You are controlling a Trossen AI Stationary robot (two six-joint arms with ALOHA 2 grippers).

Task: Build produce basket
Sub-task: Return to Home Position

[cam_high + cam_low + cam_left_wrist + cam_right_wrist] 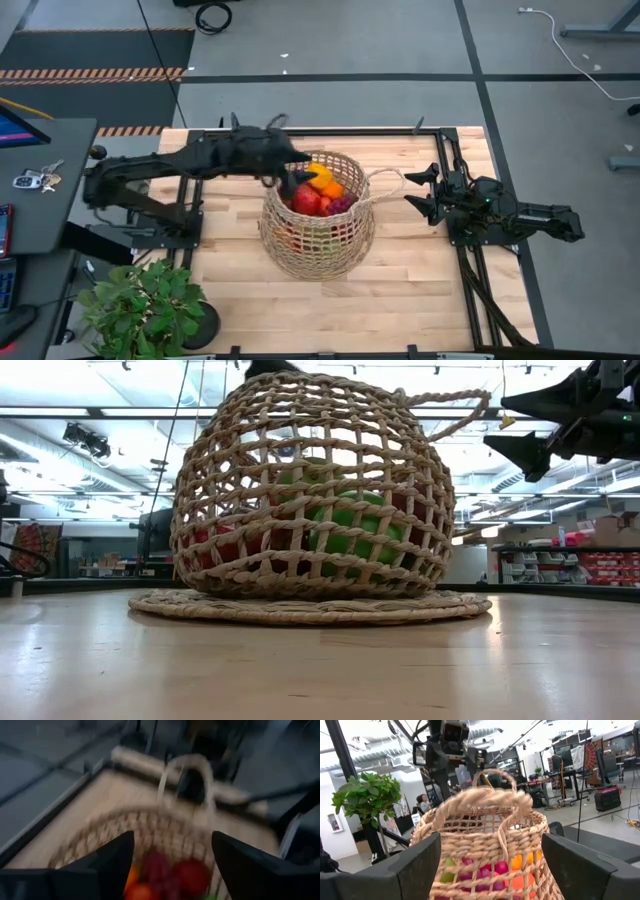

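Note:
The tan open-weave basket [318, 215] stands on its flat base at the table's middle. It holds produce: a red apple [306, 200], an orange [330, 188], a yellow pepper [320, 172], purple grapes [342, 205] and a green apple [350, 525]. My left gripper [290, 180] hangs open and empty over the basket's left rim, above the fruit [172, 840]. My right gripper [420, 190] is open and empty to the right of the basket. It faces the basket's right looped handle [485, 800] without touching it.
A potted green plant [145, 305] stands at the table's near left corner. Keys [35, 180] lie on a side desk to the left. Black frame rails [470, 280] run along the table's right side. Bare wood lies in front of the basket [330, 310].

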